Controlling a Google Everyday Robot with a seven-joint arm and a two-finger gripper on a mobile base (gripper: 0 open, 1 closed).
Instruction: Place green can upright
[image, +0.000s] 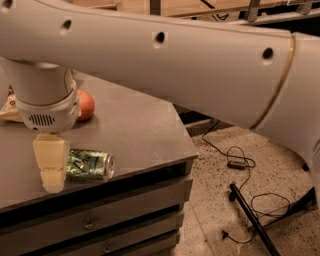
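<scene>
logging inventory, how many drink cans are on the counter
1. The green can lies on its side near the counter's front edge, its left end by the gripper. The arm blocks part of the counter, so others may be hidden.

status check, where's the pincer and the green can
Pincer low at one end of green can, contact unclear. Can lying on its side, not yet upright. Apple behind, apart from it.

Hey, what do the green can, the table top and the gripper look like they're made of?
The green can, lying on its side, looks like thin metal, probably aluminium: its end is shiny silver. The table top looks like matte grey laminate or painted board; I cannot tell which. The gripper, at the can's left end, looks like pale matte plastic or rubber.
</scene>
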